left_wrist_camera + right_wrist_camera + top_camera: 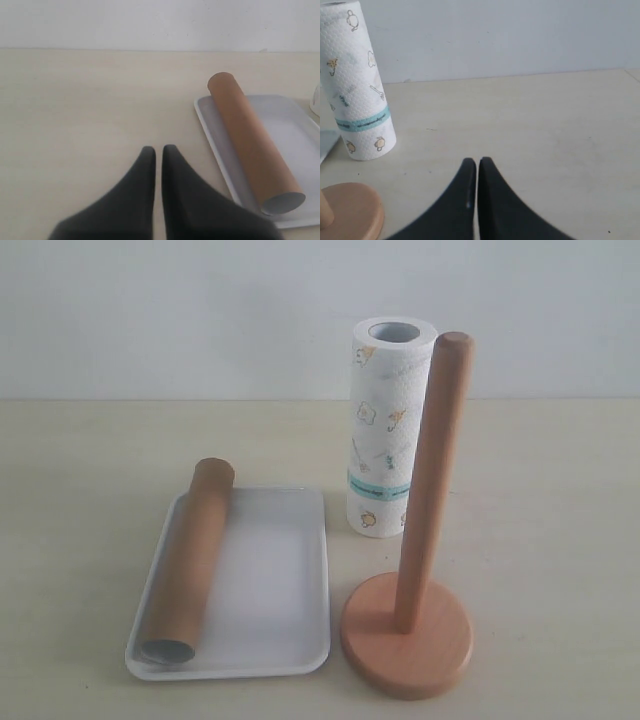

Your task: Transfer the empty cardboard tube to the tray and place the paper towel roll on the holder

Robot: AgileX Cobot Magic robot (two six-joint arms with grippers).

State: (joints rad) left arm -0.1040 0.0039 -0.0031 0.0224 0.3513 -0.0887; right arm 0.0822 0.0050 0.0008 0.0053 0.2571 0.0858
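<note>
The brown cardboard tube (190, 558) lies lengthwise along the left side of the white tray (275, 590), its far end resting on the tray's back rim. The paper towel roll (385, 430) stands upright on the table behind the wooden holder (420, 540), whose dowel is bare. In the left wrist view the tube (250, 137) lies in the tray (295, 130), off to one side of my left gripper (158, 148), which is shut and holds nothing. My right gripper (477, 160) is shut too, empty, with the roll (357, 85) and the holder's base (352, 210) off to its side. Neither gripper shows in the exterior view.
The beige table (100, 460) runs back to a pale wall (200, 310). Nothing else stands on it.
</note>
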